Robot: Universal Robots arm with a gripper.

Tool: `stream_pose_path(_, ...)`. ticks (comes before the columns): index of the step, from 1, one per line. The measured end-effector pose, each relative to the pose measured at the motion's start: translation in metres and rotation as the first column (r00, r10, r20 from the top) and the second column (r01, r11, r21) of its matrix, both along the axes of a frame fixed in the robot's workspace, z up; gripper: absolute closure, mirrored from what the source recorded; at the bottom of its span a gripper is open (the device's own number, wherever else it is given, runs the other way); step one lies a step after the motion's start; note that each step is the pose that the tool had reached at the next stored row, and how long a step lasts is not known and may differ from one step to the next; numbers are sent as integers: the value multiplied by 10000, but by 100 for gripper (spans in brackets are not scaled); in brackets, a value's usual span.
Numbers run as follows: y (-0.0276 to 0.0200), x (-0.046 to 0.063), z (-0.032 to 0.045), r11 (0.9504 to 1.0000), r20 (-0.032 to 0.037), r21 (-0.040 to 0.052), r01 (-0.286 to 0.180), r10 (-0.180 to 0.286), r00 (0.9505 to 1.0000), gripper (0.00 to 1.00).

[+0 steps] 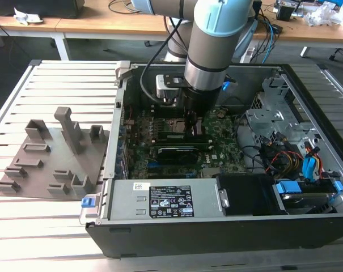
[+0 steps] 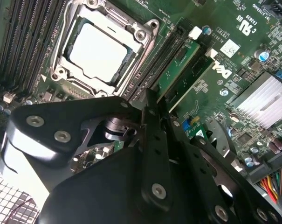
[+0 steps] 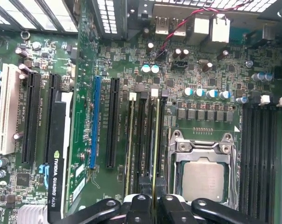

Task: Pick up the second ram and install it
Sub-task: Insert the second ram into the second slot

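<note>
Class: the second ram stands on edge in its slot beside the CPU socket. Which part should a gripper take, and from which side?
Grip the second ram by its two flat faces at the exposed top edge, coming straight down from above. Neighbouring slots and the CPU socket block its sides. The gripper already straddles it there.

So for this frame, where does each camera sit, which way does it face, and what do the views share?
Exterior view: off the arm, looking down into the open black computer case; grey-and-blue arm shows.
First wrist view: on the arm, facing the green motherboard; black gripper at a thin dark ram stick.
Second wrist view: on the arm, facing the board; black linkages show.
Shared: the square silver CPU socket.
</note>
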State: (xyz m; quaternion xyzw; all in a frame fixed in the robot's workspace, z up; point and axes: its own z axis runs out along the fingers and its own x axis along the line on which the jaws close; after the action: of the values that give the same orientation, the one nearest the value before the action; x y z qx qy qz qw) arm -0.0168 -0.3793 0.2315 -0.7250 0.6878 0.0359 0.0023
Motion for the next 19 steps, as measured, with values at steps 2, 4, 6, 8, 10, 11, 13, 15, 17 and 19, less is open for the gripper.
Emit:
stream_pose_path(2,0,0,5,10000,-1,-1,0,0,10000,86)
stream_pose_path(4,0,0,11,10000,0,-2,0,0,10000,86)
stream_pose_path(6,0,0,19,10000,0,-2,0,0,10000,86)
stream_pose_path(8,0,0,26,10000,0,-2,0,0,10000,86)
stream_pose_path(10,0,0,31,10000,0,-7,0,0,10000,86)
stream_pose_path(11,-1,0,32,9997,-2,-239,1,-1,10000,86)
stream_pose_path(13,1,0,29,9998,0,-202,1,-1,10000,86)
stream_pose_path(15,0,0,27,10000,-2,-94,0,0,10000,86)
stream_pose_path(17,0,0,24,10000,-1,-71,1,-1,10000,86)
stream_pose_path(19,0,0,14,10000,-1,-72,0,0,10000,86)
